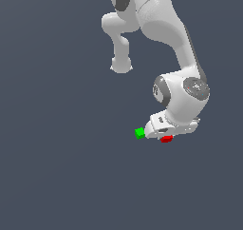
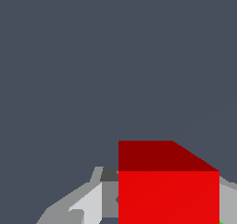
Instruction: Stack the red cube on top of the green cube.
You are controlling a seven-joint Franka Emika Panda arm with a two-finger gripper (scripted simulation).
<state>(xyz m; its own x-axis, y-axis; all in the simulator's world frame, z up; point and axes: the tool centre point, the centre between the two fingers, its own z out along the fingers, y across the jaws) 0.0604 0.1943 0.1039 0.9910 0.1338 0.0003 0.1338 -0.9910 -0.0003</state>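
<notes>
The gripper (image 1: 167,135), lower right of centre in the exterior view, looks closed on the red cube (image 1: 166,139). The green cube (image 1: 139,133) sits just beside it toward the exterior view's left. Shift over until red is squarely above green before lowering and letting go.

The setting is one flat, unbroken slate-grey surface (image 1: 57,177) that fills the exterior view from edge to edge, with no seam or horizon line. The wrist view shows the same plain grey ground (image 2: 92,56). Lighting looks even and soft; a faint paler gradient may run across the lower part, though it is too slight to be sure.
</notes>
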